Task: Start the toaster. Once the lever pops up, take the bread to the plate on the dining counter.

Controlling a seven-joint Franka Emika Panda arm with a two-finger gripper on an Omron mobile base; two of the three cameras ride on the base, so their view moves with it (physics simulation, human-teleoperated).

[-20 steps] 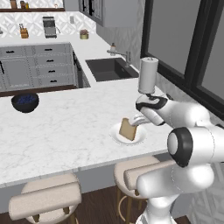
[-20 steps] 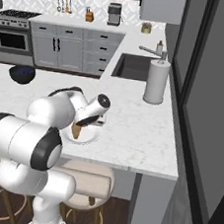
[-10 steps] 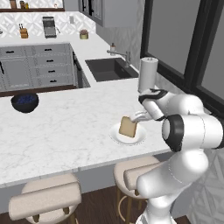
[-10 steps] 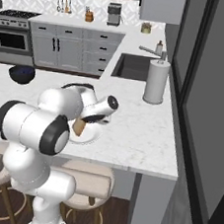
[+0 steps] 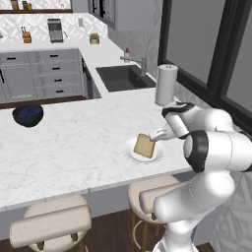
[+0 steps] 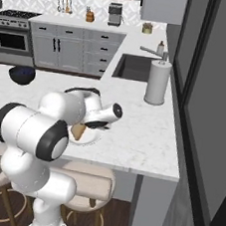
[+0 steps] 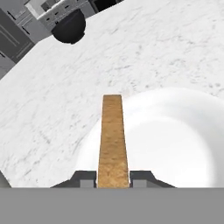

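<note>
In the right base view the arm's white links are hiding part of the bread [image 6: 78, 130] and the far left side of the plate [image 6: 93, 138]. The tool [image 7: 113, 178] is clenching the bread [image 7: 113, 140] edge-on between its tips, which are cut off low in the hand view. The slice is standing tilted over the plate [image 5: 157, 154] on the dining counter [image 5: 74, 147], lower edge seemingly touching.

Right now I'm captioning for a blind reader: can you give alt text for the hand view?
The gripper is shut on the bread, seen edge-on over the plate on the dining counter. A dark bowl sits beyond.
</note>
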